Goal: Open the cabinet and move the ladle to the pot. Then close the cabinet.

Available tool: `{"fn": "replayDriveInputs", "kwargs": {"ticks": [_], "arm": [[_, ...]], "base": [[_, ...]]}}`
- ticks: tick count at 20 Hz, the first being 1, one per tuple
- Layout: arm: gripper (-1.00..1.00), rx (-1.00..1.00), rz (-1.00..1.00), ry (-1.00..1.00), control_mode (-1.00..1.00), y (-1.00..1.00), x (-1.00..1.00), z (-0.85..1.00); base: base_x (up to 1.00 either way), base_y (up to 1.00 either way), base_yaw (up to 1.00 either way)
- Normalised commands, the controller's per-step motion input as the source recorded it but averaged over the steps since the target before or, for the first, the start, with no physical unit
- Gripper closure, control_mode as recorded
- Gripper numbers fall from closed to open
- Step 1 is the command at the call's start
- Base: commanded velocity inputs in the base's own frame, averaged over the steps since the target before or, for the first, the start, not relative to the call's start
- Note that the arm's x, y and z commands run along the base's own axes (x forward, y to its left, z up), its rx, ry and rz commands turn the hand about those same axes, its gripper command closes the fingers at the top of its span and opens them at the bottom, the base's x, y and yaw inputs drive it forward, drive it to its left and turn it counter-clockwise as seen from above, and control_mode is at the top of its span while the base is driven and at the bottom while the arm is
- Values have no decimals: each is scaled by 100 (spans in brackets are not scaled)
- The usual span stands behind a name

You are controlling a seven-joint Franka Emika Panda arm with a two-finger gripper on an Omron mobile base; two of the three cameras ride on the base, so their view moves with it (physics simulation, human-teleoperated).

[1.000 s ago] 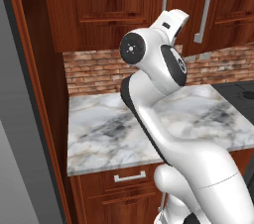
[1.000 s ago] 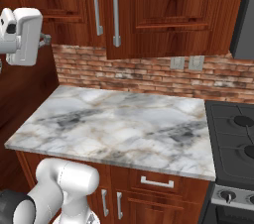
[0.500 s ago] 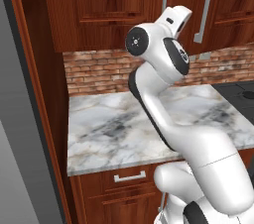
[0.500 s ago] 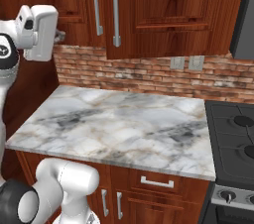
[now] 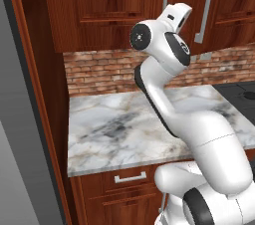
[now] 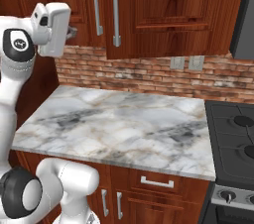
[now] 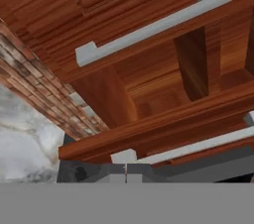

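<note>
The cabinet (image 6: 163, 10) of reddish-brown wood hangs over the counter with its right door ajar and its left one closed. Its two vertical silver bar handles (image 6: 115, 12) stand side by side. In the hand view, which is rolled, the handles (image 7: 149, 27) run slantwise across the doors. My gripper (image 6: 73, 31) is raised to the height of the cabinet's lower edge, left of the handles and apart from them. Its fingers are shut with nothing between them (image 7: 125, 173). In the left base view the white hand (image 5: 175, 16) sits just in front of the handles (image 5: 204, 10). The ladle and the pot are out of view.
A marble counter (image 6: 124, 124) runs below the cabinet, backed by a brick wall (image 6: 149, 74) with two outlets (image 6: 186, 63). A dark stove (image 6: 233, 134) adjoins it on the right, under a grey hood (image 6: 245, 15). Base cabinets with short pulls (image 6: 156, 182) sit below. A tall wood panel (image 5: 45, 94) closes the left.
The arm has swung the hand up and toward the cabinet's handles, rightward in the right base view. The fingers stayed shut and the right door stayed ajar.
</note>
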Motion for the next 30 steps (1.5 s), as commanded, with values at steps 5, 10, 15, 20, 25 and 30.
{"fn": "replayDriveInputs", "kwargs": {"ticks": [5, 10, 15, 20, 25, 30], "arm": [[100, -2, 0, 0, -100, -19, 28, 0], [100, -2, 0, 0, -100, -10, 39, 0], [100, -2, 0, 0, -100, -14, 34, 0], [100, -1, 0, 0, -100, -21, 27, 0], [100, -2, 0, 0, -100, -27, 10, 0], [100, -2, 0, -2, -100, -20, 19, 0]], "base": [[0, 0, 0], [0, 0, 0], [0, 0, 0], [0, 0, 0], [0, 0, 0], [0, 0, 0]]}}
